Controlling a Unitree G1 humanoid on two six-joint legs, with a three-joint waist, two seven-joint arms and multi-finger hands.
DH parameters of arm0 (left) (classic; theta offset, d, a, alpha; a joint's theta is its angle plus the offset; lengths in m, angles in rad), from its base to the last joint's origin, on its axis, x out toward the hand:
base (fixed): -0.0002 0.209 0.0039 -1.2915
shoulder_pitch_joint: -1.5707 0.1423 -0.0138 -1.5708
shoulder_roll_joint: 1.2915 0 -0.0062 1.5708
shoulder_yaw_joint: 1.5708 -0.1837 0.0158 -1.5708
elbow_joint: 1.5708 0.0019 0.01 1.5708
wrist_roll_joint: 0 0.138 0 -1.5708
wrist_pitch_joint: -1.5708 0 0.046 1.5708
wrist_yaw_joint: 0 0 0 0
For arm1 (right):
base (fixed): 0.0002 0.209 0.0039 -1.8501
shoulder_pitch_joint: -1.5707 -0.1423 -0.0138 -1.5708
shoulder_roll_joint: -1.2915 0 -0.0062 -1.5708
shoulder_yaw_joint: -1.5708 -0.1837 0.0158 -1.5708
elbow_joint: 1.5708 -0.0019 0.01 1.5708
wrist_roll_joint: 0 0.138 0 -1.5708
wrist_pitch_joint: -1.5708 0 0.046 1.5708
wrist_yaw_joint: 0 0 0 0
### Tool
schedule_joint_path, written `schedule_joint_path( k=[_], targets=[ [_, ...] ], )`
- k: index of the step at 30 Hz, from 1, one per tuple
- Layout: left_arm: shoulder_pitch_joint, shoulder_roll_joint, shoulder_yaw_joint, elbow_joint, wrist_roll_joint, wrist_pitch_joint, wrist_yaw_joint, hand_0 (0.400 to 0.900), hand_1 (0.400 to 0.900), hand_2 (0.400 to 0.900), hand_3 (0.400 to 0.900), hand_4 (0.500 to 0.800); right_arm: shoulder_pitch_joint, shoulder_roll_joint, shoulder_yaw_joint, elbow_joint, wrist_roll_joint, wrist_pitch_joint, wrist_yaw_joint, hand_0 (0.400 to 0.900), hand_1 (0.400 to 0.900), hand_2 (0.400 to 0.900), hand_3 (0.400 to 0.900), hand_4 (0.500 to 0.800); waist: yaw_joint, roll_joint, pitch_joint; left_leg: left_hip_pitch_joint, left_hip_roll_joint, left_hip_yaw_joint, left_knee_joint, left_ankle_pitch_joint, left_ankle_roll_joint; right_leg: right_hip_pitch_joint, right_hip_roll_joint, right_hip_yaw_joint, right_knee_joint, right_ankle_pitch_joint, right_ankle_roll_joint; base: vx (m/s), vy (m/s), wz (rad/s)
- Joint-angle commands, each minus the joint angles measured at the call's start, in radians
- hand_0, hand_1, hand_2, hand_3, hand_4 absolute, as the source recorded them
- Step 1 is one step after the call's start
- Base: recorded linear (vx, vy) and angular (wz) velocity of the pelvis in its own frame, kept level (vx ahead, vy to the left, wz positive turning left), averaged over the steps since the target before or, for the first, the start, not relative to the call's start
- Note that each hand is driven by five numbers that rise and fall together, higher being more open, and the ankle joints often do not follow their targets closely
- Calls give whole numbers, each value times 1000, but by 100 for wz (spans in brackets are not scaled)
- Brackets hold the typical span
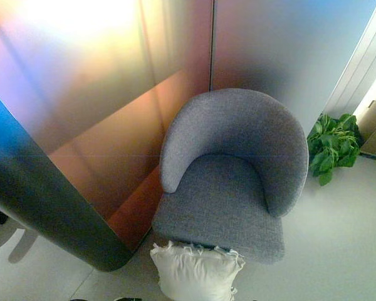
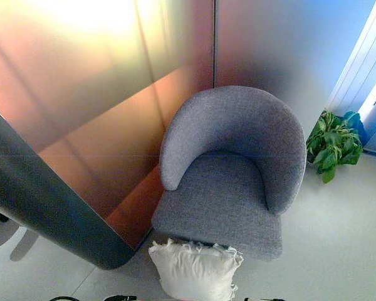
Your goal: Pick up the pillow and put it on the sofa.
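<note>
Pillow [image 1: 196,273] against sofa [image 1: 232,182] front

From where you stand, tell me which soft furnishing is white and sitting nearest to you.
The frilled white pillow, at the bottom of the view against the front edge of the grey armchair. The armchair is grey and farther away; a robot hand is barely visible.

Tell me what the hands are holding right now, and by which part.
It cannot be told: neither hand shows clearly. The white frilled pillow sits at the view's bottom edge, against the front of the grey fabric armchair.
</note>
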Motion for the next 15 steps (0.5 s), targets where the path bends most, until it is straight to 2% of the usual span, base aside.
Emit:
schedule_joint_path(
  k=[1,3,5,7,9,15],
  targets=[
    [-85,32,4,54,38,-39,40,900,900,900,900,800,-67,18,5,57,-11,-3,-7,900,900,900,900,800,14,-50,41,55,-76,31,16,-128,26,18,-20,14,17,-60,69,0,0,0],
    [-89,37,4,48,42,-51,26,900,900,900,900,800,-67,14,6,58,-13,-2,-2,900,900,900,900,800,13,-49,43,54,-77,31,16,-128,26,17,-21,14,17,-60,69,0,0,0],
    [-90,36,-5,45,56,-42,13,900,900,900,900,800,-67,11,7,56,-13,1,3,900,900,900,900,800,13,-47,47,54,-77,32,17,-127,26,16,-22,15,17,-58,71,38,4,2],
    [-90,39,-8,36,53,-60,9,900,900,900,900,800,-67,8,6,49,-18,2,2,900,900,900,900,800,10,-44,53,47,-77,32,17,-124,23,9,-24,17,18,-55,73,15,4,0],
    [-102,50,-22,20,54,-70,30,900,900,900,900,800,-75,-4,13,37,-11,6,2,900,900,900,900,800,7,-36,66,32,-76,34,19,-119,21,-9,-27,20,22,-52,74,-21,21,0],
    [-154,94,-55,-14,64,-57,41,900,900,900,900,800,-115,-56,34,22,-25,2,20,900,900,900,900,800,-15,-5,126,-27,-79,34,16,-101,18,-80,-36,31,36,-46,75,-60,80,-4]
  ],
)
